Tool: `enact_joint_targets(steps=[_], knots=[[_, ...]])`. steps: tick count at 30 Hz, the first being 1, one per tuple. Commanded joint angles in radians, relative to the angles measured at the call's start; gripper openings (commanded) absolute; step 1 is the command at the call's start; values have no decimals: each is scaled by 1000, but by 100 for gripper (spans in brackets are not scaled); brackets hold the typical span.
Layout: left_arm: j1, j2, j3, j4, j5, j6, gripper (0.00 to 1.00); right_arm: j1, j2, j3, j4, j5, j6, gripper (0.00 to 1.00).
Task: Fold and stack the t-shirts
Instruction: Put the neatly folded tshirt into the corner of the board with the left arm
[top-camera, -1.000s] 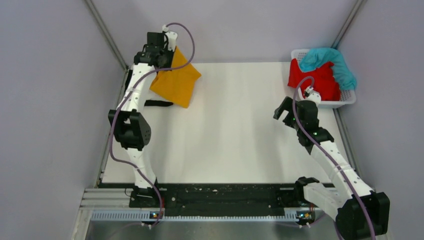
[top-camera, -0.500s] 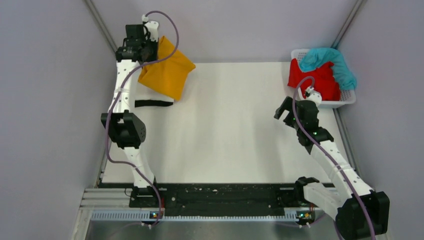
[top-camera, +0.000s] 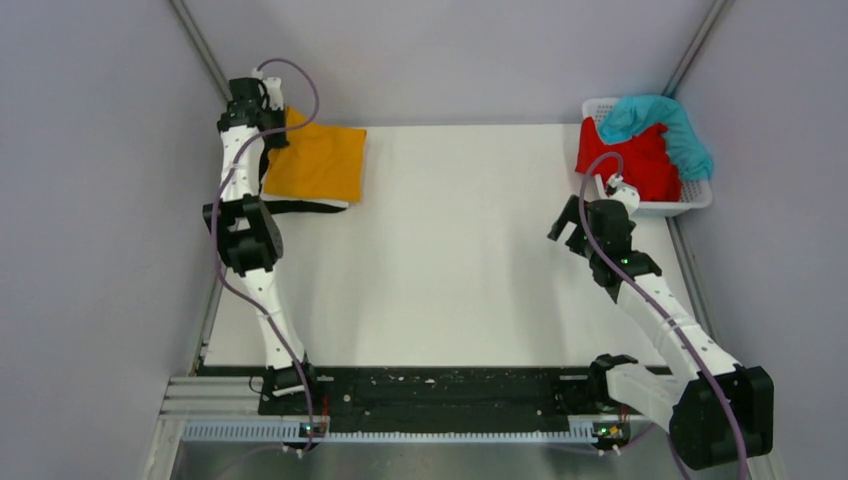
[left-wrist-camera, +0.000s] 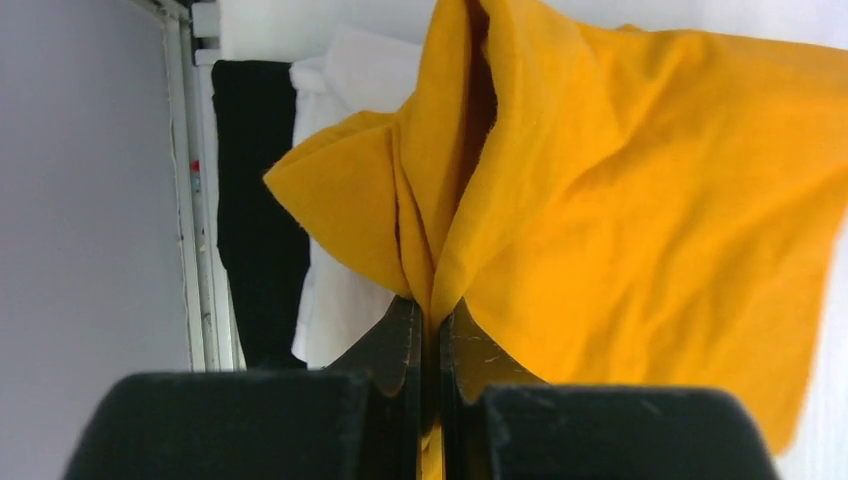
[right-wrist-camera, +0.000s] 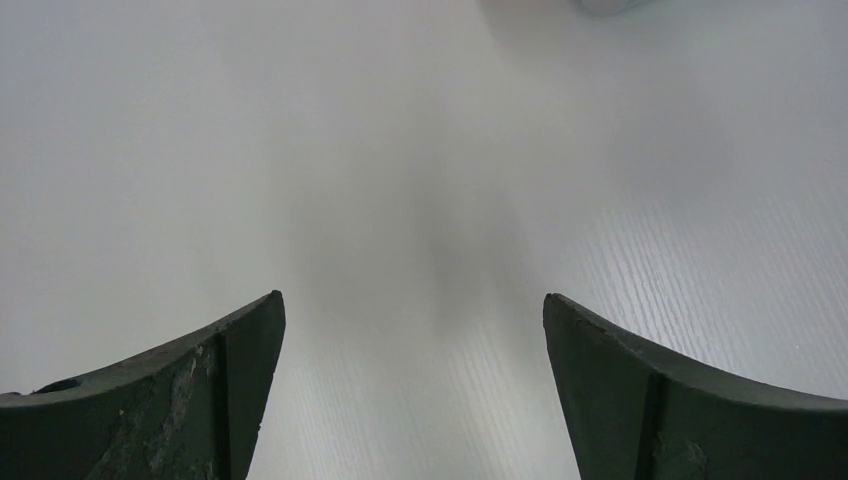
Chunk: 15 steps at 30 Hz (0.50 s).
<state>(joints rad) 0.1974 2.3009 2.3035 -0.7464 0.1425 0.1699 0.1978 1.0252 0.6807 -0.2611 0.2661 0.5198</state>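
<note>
On my top view the orange shirt (top-camera: 318, 165) covers nearly all of the black shirt (top-camera: 300, 207), so I only get a thin strip. The white shirt (left-wrist-camera: 345, 90) is mostly buried too. The teal shirt (top-camera: 655, 115) hides part of the red shirt (top-camera: 640, 165), and both hide most of the basket (top-camera: 690, 205).

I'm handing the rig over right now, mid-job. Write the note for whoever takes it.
The left gripper is shut on an edge of the mustard-orange shirt, which lies over the white shirt and black shirt at the table's far-left corner.
The right gripper is open and empty above bare table.
Done: three shirts stacked, the top one not yet released.
Left: the red shirt and teal shirt, both in the basket.
</note>
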Motion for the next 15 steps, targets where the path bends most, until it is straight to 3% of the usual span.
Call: enact_joint_targets(steps=[1, 7, 10, 12, 14, 15], knots=[[53, 8, 66, 153, -23, -48, 0, 0, 3, 23, 3, 29, 9, 99], [76, 34, 53, 196, 46, -47, 2, 0, 7, 23, 5, 28, 12, 99], [78, 49, 40, 225, -3, -53, 0, 0, 17, 20, 8, 26, 16, 99], [82, 53, 37, 229, -14, -57, 5, 0, 23, 22, 9, 29, 15, 99], [81, 45, 34, 228, -52, -91, 27, 0, 27, 25, 7, 33, 14, 99], [82, 27, 30, 226, -70, -113, 70, -1, 26, 29, 7, 34, 15, 99]])
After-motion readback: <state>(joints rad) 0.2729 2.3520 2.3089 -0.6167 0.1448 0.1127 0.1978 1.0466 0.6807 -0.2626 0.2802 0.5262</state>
